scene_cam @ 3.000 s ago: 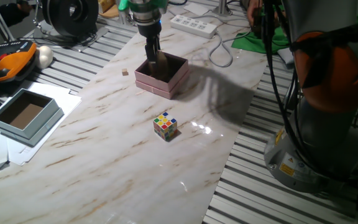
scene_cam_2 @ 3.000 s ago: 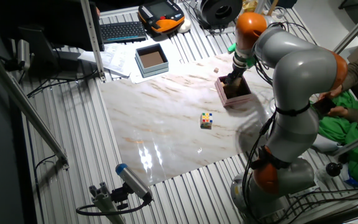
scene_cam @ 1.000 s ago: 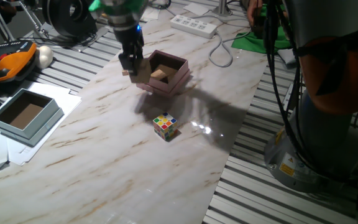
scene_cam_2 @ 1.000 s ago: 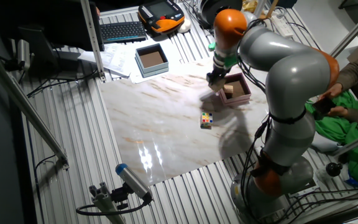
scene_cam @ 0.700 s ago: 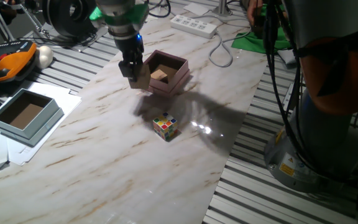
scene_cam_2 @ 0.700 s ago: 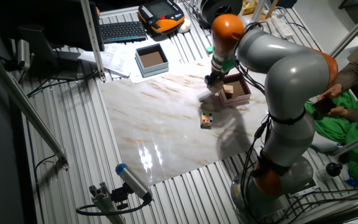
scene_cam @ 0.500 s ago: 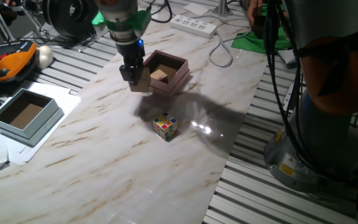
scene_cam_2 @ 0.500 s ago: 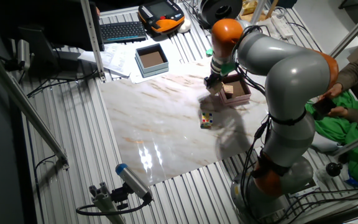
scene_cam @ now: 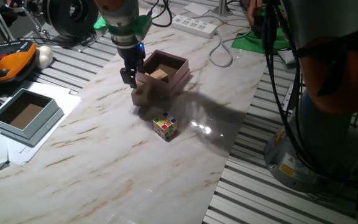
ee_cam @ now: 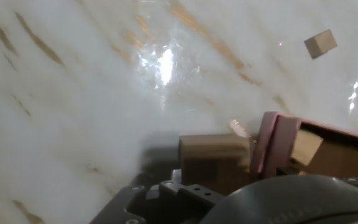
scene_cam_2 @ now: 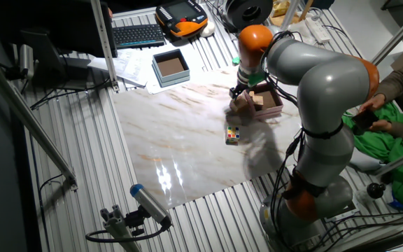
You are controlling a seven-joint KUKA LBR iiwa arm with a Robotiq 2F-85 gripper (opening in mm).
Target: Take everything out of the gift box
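Note:
The pale-pink gift box [scene_cam: 174, 76] stands at the far side of the marble table, with one light-brown wooden cube [scene_cam: 158, 74] still inside. A second wooden cube [scene_cam: 143, 95] lies on the table against the box's near-left side. My gripper [scene_cam: 129, 76] hangs just above and left of it, open and holding nothing. In the other fixed view the gripper [scene_cam_2: 241, 91] is over this cube [scene_cam_2: 241, 103], beside the box [scene_cam_2: 269, 106]. The hand view shows the freed cube [ee_cam: 213, 158], the box wall [ee_cam: 271, 146], the inside cube [ee_cam: 306, 147] and a tiny cube [ee_cam: 321, 43] on the table.
A multicoloured puzzle cube [scene_cam: 165, 126] sits in front of the box, mid-table. A grey-blue box [scene_cam: 25, 114] with a brown inside stands on papers at the left. A power strip [scene_cam: 194, 25] and cables lie behind the gift box.
The gripper lifted a wooden cube out of the gift box, carried it left and forward, and has now let it go. The cube has dropped to the table beside the box.

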